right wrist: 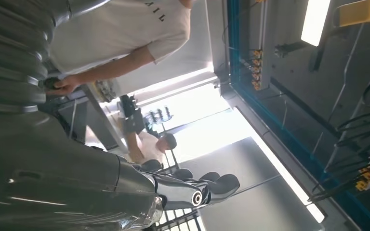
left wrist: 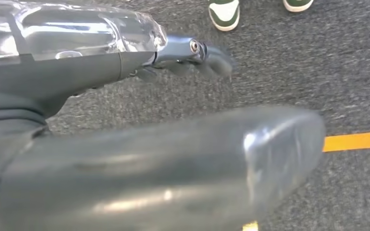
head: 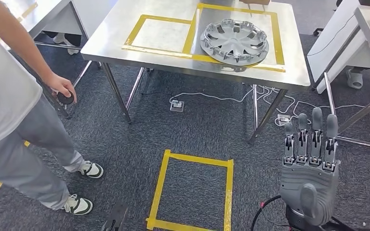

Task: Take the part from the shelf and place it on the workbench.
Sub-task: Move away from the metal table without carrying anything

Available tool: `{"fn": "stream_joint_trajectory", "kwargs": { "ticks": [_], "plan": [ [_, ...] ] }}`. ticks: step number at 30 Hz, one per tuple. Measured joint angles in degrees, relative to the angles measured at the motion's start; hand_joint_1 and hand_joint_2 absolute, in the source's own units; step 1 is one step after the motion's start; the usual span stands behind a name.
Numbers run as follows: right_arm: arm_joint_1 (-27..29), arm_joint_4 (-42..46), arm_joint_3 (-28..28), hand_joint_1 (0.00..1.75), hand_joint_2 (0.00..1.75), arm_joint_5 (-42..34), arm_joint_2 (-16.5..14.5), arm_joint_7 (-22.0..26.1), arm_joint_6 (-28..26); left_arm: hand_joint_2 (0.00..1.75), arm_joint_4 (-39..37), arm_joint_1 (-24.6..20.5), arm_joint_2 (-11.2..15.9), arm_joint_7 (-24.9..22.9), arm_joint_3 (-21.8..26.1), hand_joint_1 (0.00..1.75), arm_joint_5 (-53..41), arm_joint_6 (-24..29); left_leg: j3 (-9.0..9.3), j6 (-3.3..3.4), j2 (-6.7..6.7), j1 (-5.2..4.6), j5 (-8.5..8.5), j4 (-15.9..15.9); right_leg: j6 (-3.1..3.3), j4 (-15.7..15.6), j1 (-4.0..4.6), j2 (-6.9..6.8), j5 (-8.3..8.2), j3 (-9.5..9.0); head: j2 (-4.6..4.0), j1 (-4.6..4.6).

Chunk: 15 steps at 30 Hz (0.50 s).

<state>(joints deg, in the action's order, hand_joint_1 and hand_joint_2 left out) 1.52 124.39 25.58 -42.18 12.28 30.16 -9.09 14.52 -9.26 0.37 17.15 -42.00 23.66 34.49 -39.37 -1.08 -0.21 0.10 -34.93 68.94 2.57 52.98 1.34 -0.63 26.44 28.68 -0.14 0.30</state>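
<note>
Standing at the far left of the head view is a person (head: pixel 9 110) in a pale shirt and grey trousers, one hand (head: pixel 61 89) closed around a small dark round object (head: pixel 66 98); this person takes no part in the handling as far as the pictures show. Next along, the left hand (left wrist: pixel 192 60) hangs low over the grey carpet (left wrist: pixel 318 62) in its wrist view, blurred, fingers seemingly curled with nothing in them, though I cannot tell for sure. Further right, a yellow tape square (head: pixel 192 192) marks the floor, and beyond it stands the steel workbench (head: pixel 125 45), with two taped rectangles on its top. The part, a silver hubcap (head: pixel 234 41), lies flat inside the right-hand rectangle, touching nothing but the bench. Lowest on the right, the right hand (head: pixel 310 173) is raised with fingers straight and side by side, holding nothing, well apart from the bench. Judging by this, the placing looks done: the hubcap is on the workbench and neither hand carries anything, so little appears left beyond standing clear.
</note>
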Motion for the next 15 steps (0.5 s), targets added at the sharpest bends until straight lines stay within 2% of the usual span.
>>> {"fn": "stream_joint_trajectory", "kwargs": {
  "ticks": [1,2,3,4,5,6,7,8,10,11,12,13,15],
  "plan": [
    [0.0,0.0,0.0,0.00,1.75,0.3,0.0,-0.4,-0.9,0.00,0.0,0.0,0.0,-0.1,-0.1,0.00,0.0,0.0,-0.16,-0.39,0.06,0.27,-0.63,2.5,-0.24,0.4,-0.13,-0.03,-0.41,0.96,-0.01,-0.03],
    [0.1,0.1,-0.1,0.00,1.75,0.6,0.0,-0.8,-1.7,0.00,0.0,0.0,0.0,-0.2,-0.3,0.00,0.0,0.0,0.41,-0.78,0.12,0.52,0.04,3.6,-0.50,1.0,-0.31,-0.07,-0.74,2.03,0.00,-0.05],
    [0.2,0.1,-0.1,0.00,1.75,0.7,0.0,-1.0,-2.4,0.00,0.0,0.0,0.0,-0.3,-0.4,0.00,0.0,0.0,1.89,-1.20,0.21,0.79,1.58,2.7,-0.79,1.8,-0.57,-0.09,-1.01,3.17,-0.01,-0.08],
    [0.4,0.1,-0.1,0.00,1.75,0.8,0.0,-1.2,-2.9,0.00,0.0,0.0,0.0,-0.4,-0.6,0.00,-0.1,0.0,4.18,-1.69,0.32,1.10,3.11,0.2,-1.11,2.7,-0.86,-0.09,-1.20,4.35,-0.01,-0.11],
    [0.5,0.1,-0.1,0.00,1.75,0.9,0.1,-1.3,-3.4,0.00,0.0,0.0,-0.1,-0.5,-0.8,0.00,-0.1,-0.1,6.77,-2.27,0.38,1.26,3.61,-3.0,-1.47,3.8,-1.03,-0.03,-1.30,5.55,0.00,-0.27],
    [0.7,0.1,-0.2,0.00,1.75,0.9,0.1,-1.3,-3.9,0.00,0.0,0.0,-0.2,-0.6,-1.0,0.00,-0.3,-0.1,8.77,-2.39,0.36,1.36,3.37,-6.0,-1.81,4.8,-1.10,0.02,-1.37,6.54,0.00,-0.45],
    [0.9,0.2,-0.2,0.00,1.75,0.9,0.2,-1.3,-4.3,0.00,0.0,0.0,-0.3,-0.7,-1.2,0.00,-0.5,-0.2,9.93,-2.22,0.31,1.37,2.62,-8.0,-2.17,5.7,-1.09,0.09,-1.48,7.24,0.01,-0.55],
    [1.1,0.3,-0.2,0.00,1.75,0.9,0.3,-1.3,-4.8,0.00,0.0,0.0,-0.5,-1.0,-1.3,0.00,-0.7,-0.3,10.27,-1.73,0.21,1.22,1.91,-8.9,-2.48,6.2,-1.02,0.15,-1.73,7.67,0.01,-0.63],
    [1.4,0.3,-0.2,0.00,1.75,1.1,0.5,-1.3,-5.8,0.00,0.0,0.2,-0.7,-1.4,-1.6,0.00,-1.0,-0.4,9.58,-0.17,0.17,1.18,2.26,-9.0,-2.94,6.4,-1.13,0.17,-2.22,8.03,0.01,-0.48],
    [1.5,0.3,-0.2,0.00,1.75,1.2,0.7,-1.4,-6.2,0.00,-0.1,0.2,-0.8,-1.5,-1.8,0.00,-1.2,-0.4,9.17,0.54,0.18,1.15,2.74,-9.0,-3.21,6.9,-1.22,0.17,-1.52,8.35,0.01,-0.37],
    [1.6,0.3,-0.2,0.00,1.75,1.2,0.8,-1.5,-6.7,0.00,-0.1,0.2,-0.9,-1.7,-2.0,0.00,-1.3,-0.4,8.60,1.17,0.20,1.17,3.28,-9.0,-3.52,8.3,-1.30,0.19,0.23,8.85,0.00,-0.21],
    [1.6,0.3,-0.2,0.00,1.75,1.3,1.0,-1.7,-7.1,0.00,-0.1,0.2,-1.0,-1.8,-2.3,0.00,-1.4,-0.4,7.98,1.64,0.20,1.16,3.83,-9.0,-3.83,10.7,-1.38,0.20,2.82,9.48,0.00,-0.02],
    [1.6,0.3,-0.2,0.00,1.75,1.3,1.3,-1.9,-7.9,0.00,-0.1,0.3,-1.1,-2.0,-2.6,0.00,-1.7,-0.5,6.65,2.08,0.18,0.93,4.94,-9.0,-4.20,17.7,-1.46,0.22,8.30,10.65,0.00,0.33]
  ]
}}
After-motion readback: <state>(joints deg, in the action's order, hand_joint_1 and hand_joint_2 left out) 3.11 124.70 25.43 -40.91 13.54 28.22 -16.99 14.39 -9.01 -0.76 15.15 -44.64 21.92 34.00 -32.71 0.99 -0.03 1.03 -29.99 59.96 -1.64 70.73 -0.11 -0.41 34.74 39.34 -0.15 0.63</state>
